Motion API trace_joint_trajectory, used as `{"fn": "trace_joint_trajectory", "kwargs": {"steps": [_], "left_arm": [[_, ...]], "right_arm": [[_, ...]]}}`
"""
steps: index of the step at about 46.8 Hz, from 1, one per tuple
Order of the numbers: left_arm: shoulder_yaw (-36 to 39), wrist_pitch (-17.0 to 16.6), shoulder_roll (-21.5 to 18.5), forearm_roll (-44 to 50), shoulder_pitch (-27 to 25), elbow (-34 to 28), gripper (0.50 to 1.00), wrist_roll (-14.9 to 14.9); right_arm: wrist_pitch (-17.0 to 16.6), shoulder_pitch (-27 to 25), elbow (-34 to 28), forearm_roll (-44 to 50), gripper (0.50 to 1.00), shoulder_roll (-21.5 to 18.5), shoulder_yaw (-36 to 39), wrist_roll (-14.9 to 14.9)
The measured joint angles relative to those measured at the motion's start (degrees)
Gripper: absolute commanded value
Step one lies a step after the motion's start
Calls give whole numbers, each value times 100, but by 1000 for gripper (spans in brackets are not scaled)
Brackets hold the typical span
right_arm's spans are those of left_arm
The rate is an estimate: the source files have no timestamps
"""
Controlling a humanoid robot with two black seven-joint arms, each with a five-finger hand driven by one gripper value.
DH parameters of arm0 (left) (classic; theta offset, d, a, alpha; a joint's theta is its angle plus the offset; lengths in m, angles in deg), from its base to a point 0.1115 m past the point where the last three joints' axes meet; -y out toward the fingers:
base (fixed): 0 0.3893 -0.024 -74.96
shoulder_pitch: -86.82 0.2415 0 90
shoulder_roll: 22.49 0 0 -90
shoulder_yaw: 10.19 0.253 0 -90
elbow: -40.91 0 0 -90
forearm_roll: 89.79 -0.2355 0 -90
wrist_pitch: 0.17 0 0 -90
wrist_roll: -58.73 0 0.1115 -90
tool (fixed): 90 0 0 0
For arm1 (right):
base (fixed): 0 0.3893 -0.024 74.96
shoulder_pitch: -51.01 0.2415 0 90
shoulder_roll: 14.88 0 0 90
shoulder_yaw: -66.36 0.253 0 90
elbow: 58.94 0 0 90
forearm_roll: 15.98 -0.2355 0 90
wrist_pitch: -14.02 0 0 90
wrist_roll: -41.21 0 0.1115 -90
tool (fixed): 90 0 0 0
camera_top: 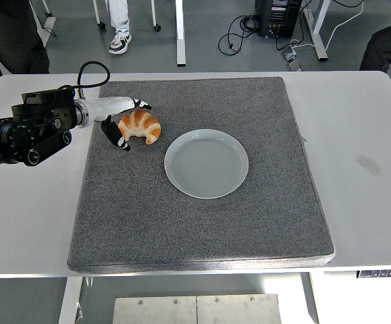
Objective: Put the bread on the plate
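Note:
A golden croissant [141,126] lies on the grey mat [202,216], left of a pale round plate [206,163] that holds nothing. My left hand [124,121] reaches in from the left edge and sits right at the croissant's left side. Its fingers [117,134] are spread around the croissant, one above it and one below, without closing on it. My right hand is out of view.
The mat lies on a white table [364,135]. A black cable [90,71] loops behind my left arm. A person's leg and shoe [119,42] stand beyond the table's far edge, near desk legs and floor cables.

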Motion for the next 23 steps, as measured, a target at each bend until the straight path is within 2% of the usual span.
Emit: {"fn": "trace_joint_trajectory", "kwargs": {"steps": [2, 6, 10, 20, 21, 23], "left_arm": [[0, -26, 41, 1, 1, 33, 907, 53], [3, -146, 177, -8, 11, 173, 831, 151], [15, -236, 323, -22, 81, 348, 802, 199], [18, -258, 449, -26, 99, 524, 799, 211], [19, -258, 449, -30, 99, 526, 780, 211], [32, -261, 449, -32, 99, 539, 694, 211]], "right_arm": [[0, -1, 0, 0, 1000, 0, 0, 0], [0, -1, 0, 0, 1000, 0, 0, 0], [0, 0, 0, 0, 1000, 0, 0, 0], [0, 0, 0, 0, 1000, 0, 0, 0], [0, 0, 0, 0, 1000, 0, 0, 0], [0, 0, 0, 0, 1000, 0, 0, 0]]}}
